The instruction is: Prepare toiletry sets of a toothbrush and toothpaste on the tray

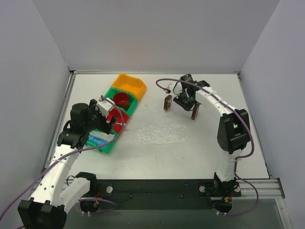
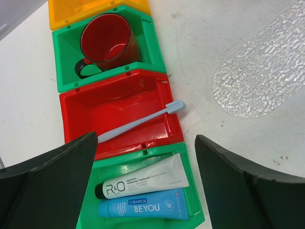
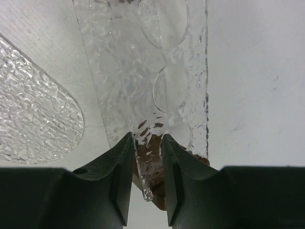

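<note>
The toothbrush [image 2: 138, 121], pale blue, lies slantwise across the red bin [image 2: 114, 102], its head over the right rim. The silver-grey toothpaste [image 2: 143, 182] and the blue toothpaste [image 2: 143, 208] lie side by side in the near green bin [image 2: 190, 191]. My left gripper [image 2: 145, 157] is open and empty above that bin; it also shows in the top view [image 1: 110, 120]. A clear oval textured tray [image 1: 162, 134] lies on the table's middle. My right gripper [image 3: 147, 167] is shut on the edge of a clear rectangular stand [image 3: 143, 71] with round holes and brown ends, held above the table at the back [image 1: 183, 101].
A red mug [image 2: 107, 43] stands in a second green bin [image 2: 64, 62], with an orange bin [image 2: 90, 12] beyond. The bins form a row at the table's left [image 1: 125, 93]. White walls close in three sides.
</note>
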Available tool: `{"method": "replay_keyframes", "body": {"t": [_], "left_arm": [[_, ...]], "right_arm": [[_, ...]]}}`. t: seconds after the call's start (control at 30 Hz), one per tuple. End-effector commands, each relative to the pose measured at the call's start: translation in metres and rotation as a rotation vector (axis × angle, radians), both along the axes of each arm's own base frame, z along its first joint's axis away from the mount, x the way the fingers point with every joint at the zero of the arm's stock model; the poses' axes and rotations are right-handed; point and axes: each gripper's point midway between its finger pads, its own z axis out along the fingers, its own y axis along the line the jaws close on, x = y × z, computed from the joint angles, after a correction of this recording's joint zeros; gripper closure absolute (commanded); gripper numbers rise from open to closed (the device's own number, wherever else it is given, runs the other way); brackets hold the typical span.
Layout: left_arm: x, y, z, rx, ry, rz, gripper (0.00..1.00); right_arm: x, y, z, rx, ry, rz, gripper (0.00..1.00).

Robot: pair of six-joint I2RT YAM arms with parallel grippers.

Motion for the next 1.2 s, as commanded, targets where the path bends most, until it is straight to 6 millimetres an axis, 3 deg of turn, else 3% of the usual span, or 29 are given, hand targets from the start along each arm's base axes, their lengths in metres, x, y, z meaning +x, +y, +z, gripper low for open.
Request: {"method": "replay_keyframes", "body": {"t": [0.0, 0.27, 0.53, 0.93, 1.17], "left_arm": [[0.006, -0.001, 0.015, -0.005, -0.062, 0.002, 0.05], [0.008, -0.002, 0.016, -0.017, -0.063, 0.006, 0.06], [0.007, -0.001, 0.014, -0.016, -0.064, 0.009, 0.05], [0.006, 0.003, 0.008, -0.003, -0.065, 0.023, 0.05], [0.007, 0.003, 0.006, -0.002, -0.060, 0.027, 0.06]], "right_arm": [[-0.012, 0.003, 0.035, 0.030, -0.055, 0.035, 1.00], [-0.031, 0.014, 0.041, 0.029, -0.080, 0.062, 1.00], [-0.034, 0.008, 0.018, -0.029, -0.099, 0.029, 1.00], [-0.031, 0.034, 0.044, -0.094, -0.405, 0.059, 1.00], [-0.041, 0.045, 0.044, -0.171, -0.511, 0.066, 1.00]]}}
